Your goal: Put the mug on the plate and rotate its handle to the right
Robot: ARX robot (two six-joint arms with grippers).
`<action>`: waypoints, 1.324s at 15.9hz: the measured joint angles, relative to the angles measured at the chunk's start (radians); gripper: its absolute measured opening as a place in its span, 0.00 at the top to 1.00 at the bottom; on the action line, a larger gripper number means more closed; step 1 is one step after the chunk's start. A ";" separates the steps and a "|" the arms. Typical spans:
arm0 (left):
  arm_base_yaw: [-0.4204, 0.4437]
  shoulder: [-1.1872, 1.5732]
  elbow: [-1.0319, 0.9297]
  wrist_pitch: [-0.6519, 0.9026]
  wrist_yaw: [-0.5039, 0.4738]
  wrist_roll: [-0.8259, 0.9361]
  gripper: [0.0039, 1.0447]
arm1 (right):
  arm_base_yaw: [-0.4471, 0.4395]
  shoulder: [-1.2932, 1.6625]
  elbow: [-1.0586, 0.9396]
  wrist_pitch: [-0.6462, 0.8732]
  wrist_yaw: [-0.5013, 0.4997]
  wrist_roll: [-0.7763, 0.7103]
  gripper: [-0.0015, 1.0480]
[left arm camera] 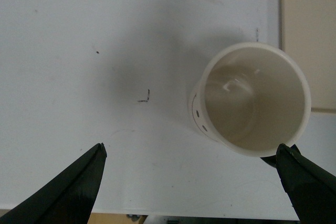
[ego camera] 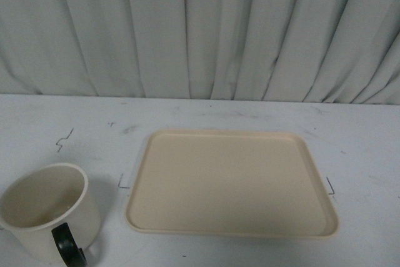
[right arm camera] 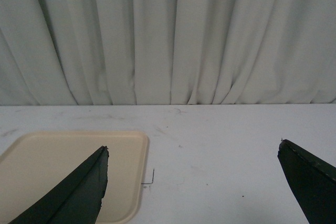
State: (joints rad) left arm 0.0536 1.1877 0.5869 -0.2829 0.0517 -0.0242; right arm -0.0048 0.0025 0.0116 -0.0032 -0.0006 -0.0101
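The cream-white mug (ego camera: 51,211) stands upright on the white table at the front left, off the plate, its black handle (ego camera: 67,246) turned toward the robot. The beige plate (ego camera: 231,182) lies bare in the middle of the table. Neither gripper shows in the front view. In the left wrist view my left gripper (left arm camera: 191,150) is open above the table, with the mug (left arm camera: 251,98) just ahead of one fingertip (left arm camera: 294,166); the handle (left arm camera: 272,160) peeks out beside it. My right gripper (right arm camera: 191,153) is open over the bare table, one finger (right arm camera: 84,187) overlapping the plate only in its wrist view.
A pale pleated curtain (ego camera: 200,29) hangs behind the table's far edge. Small black corner marks (ego camera: 331,187) sit on the table (ego camera: 350,142) beside the plate. The table's front edge (left arm camera: 157,216) shows in the left wrist view.
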 joint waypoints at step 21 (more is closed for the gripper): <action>-0.072 0.514 0.185 0.095 -0.016 -0.033 0.97 | 0.000 0.000 0.000 0.000 0.000 0.000 0.06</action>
State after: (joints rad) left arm -0.0185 1.7020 0.7715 -0.1879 0.0357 -0.0570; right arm -0.0048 0.0025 0.0116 -0.0032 -0.0006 -0.0101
